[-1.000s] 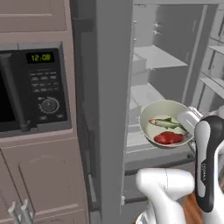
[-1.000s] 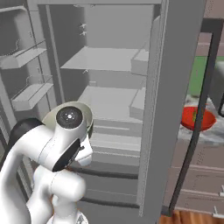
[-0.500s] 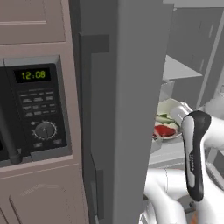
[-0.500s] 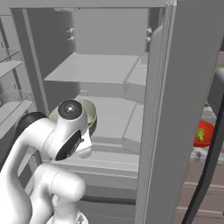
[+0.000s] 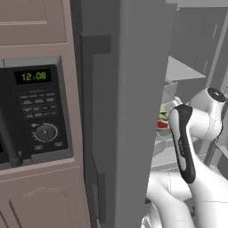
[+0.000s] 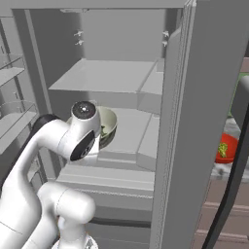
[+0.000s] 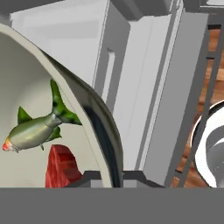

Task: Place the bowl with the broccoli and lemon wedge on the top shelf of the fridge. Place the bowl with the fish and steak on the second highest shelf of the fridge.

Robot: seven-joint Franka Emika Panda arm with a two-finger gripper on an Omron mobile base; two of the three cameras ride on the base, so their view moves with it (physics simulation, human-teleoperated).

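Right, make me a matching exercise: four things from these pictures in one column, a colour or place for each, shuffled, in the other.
Things
1. fish
2. steak
3. microwave clock
4. red bowl

Colour or place
A. green digits on a dark panel
B. outside the fridge, right of its door
C. green-grey, lying in the pale bowl
D. red slab beside the fish

Pairs: 1-C, 2-D, 3-A, 4-B
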